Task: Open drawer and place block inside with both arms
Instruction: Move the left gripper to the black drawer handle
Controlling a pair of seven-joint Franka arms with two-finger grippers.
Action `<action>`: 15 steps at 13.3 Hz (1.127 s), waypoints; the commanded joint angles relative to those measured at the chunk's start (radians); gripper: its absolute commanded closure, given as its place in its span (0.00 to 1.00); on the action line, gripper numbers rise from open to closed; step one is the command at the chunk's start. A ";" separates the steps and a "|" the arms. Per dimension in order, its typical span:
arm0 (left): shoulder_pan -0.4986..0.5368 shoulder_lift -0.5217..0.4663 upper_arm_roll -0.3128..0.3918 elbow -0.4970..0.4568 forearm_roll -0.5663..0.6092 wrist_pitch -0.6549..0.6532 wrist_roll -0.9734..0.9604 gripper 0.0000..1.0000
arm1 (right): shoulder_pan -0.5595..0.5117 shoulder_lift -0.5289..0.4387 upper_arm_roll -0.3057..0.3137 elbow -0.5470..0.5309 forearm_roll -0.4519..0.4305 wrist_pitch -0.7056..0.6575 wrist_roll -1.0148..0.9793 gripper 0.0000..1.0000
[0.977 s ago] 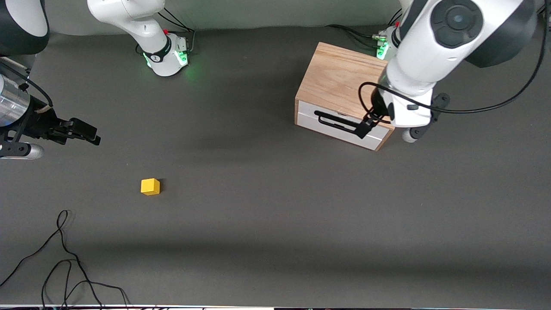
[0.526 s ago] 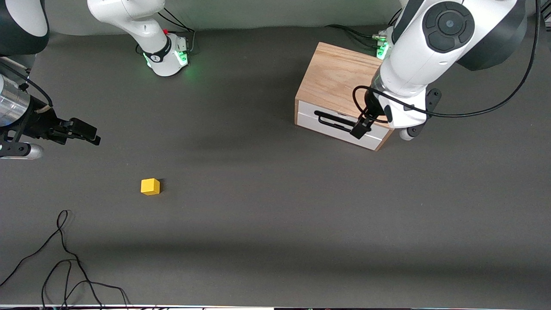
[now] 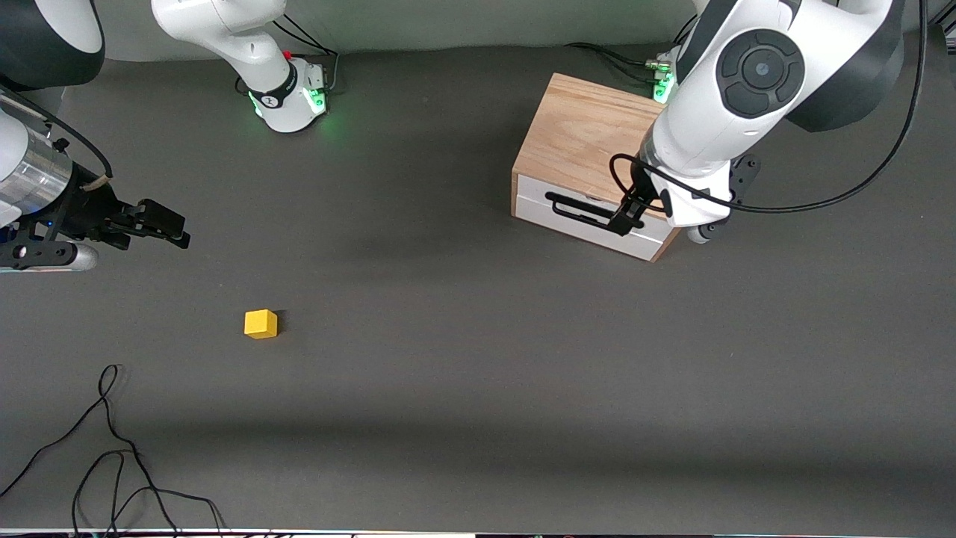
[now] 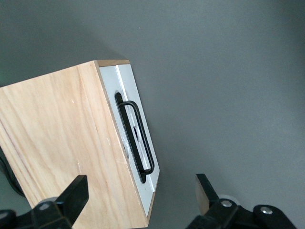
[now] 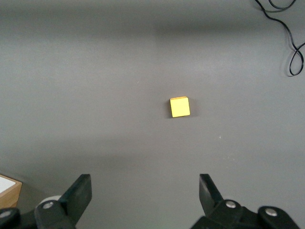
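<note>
Front view first: the cabinet (image 3: 590,146) sits toward the left arm's end of the table, with the drawer (image 3: 590,218) fully closed, its white front facing the camera. The left gripper (image 3: 626,220) hangs well above the cabinet, short of the black handle (image 3: 579,211), fingers spread with nothing clamped as far as I can see. The block (image 3: 261,323), a little yellow cube, sits on the bare grey table (image 3: 478,359) toward the right arm's end, well apart from the cabinet and nearer the camera than it. The right gripper (image 3: 160,222) hangs over open table, apart from the block, jaws wide and empty. A loose black cable (image 3: 112,448) lies nearer the camera than the block.

Left wrist view: both fingers (image 4: 74,195) are spread wide, with the cabinet's (image 4: 62,148) corner and the end of the drawer front (image 4: 138,138) between them. The handle (image 4: 140,138) isn't touched by either finger.

Right wrist view: the block (image 5: 180,107) sits alone on the table, well clear of the wide-open fingers (image 5: 78,193). Cable loop (image 5: 286,33) in the corner, and a sliver of the cabinet (image 5: 9,188) at the edge.
</note>
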 commanded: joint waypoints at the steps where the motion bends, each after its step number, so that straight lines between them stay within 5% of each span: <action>1: -0.043 0.066 0.008 0.059 0.000 -0.035 -0.141 0.00 | 0.014 -0.001 -0.005 0.011 -0.015 -0.002 0.022 0.00; 5: -0.045 0.165 -0.006 0.164 0.002 -0.132 -0.158 0.00 | 0.014 -0.001 -0.005 0.011 -0.015 0.000 0.022 0.00; 15: -0.054 0.188 -0.006 0.043 0.032 -0.020 -0.155 0.00 | 0.017 -0.003 -0.005 0.008 -0.017 -0.002 0.022 0.00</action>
